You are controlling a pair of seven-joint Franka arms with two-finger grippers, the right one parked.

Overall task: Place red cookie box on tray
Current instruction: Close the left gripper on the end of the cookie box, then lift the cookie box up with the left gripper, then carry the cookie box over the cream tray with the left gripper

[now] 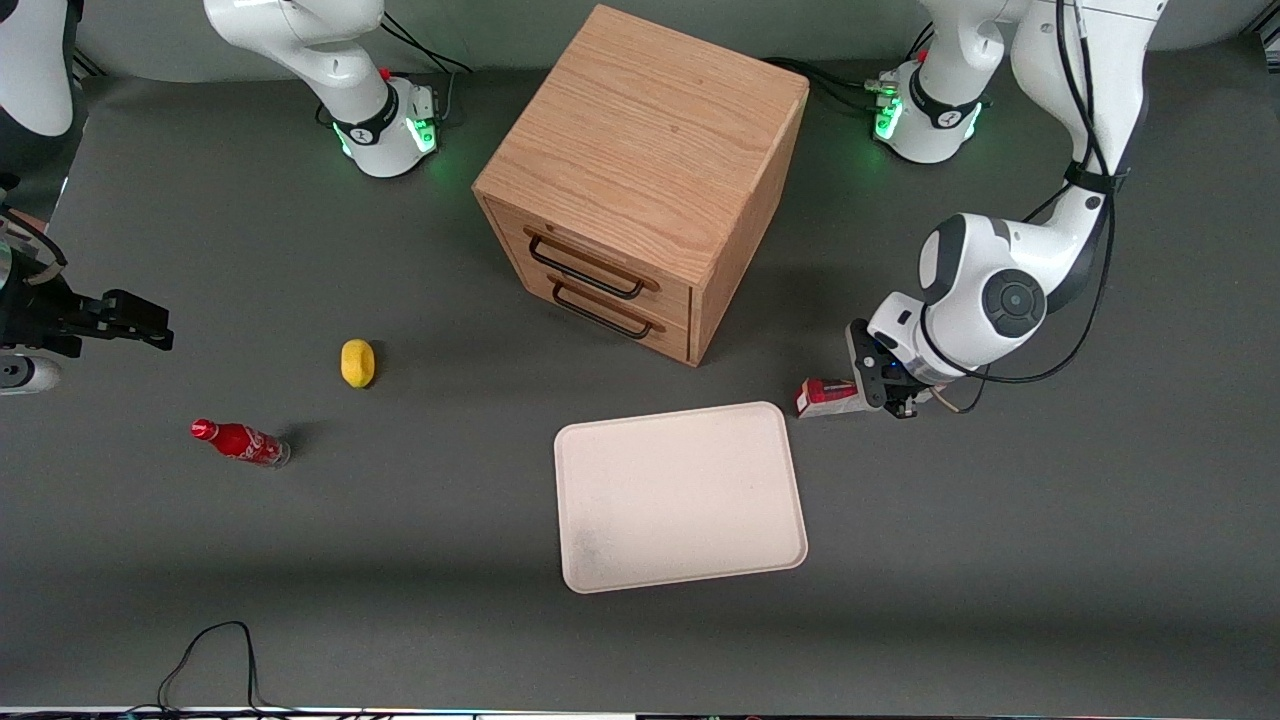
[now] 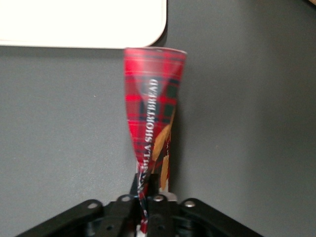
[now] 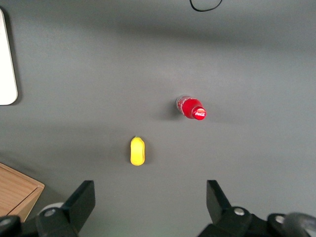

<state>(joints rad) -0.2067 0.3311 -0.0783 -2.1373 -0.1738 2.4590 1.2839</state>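
One gripper [image 1: 880, 385], jaws clamped on the tartan-printed cardboard red cookie box [image 1: 828, 397], right of centre in the front frame, just off the upper right corner of the smooth cream round-cornered tray [image 1: 680, 495] on the matte grey bench [image 1: 420, 560].

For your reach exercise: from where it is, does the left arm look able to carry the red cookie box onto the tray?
Probably yes. The gripper is shut on the red cookie box just beside the tray, with nothing between them.

Glossy card red cookie box [image 2: 152, 113]; wood cabinet [image 1: 640, 150].
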